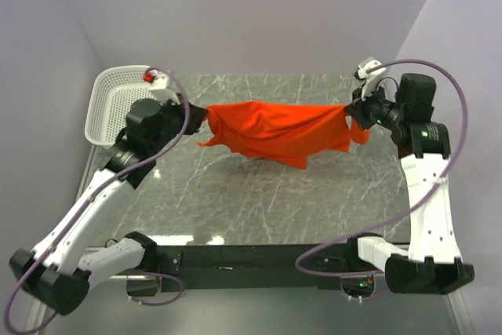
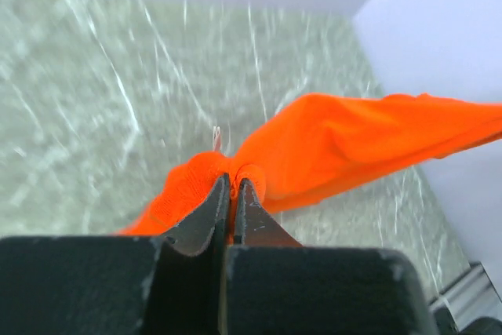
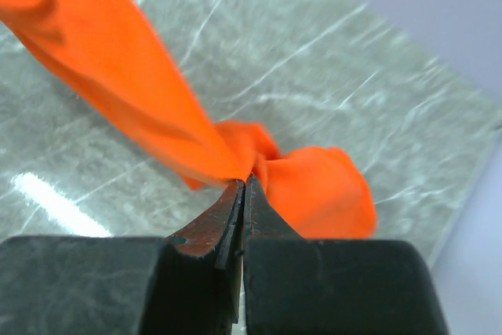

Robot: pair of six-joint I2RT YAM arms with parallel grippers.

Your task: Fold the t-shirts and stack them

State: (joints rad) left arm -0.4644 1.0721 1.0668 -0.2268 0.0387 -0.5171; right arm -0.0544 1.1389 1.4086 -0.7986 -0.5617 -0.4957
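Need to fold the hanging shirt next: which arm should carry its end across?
Right, probably. Both jaws are shut on shirt ends, but the left arm sits beside the basket, while the right arm has table around it.

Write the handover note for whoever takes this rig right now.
Left pincer: shut on one end of the bright orange-red fabric t-shirt.
Right pincer: shut on the opposite end.
Position: the shirt is stretched between both arms over the grey marbled table, sagging in the middle. A white perforated plastic basket stands at the far left corner.
Done: shirt gripped at both ends and spread.
Left: lay it flat, fold it, stack it. No other shirt is in view.
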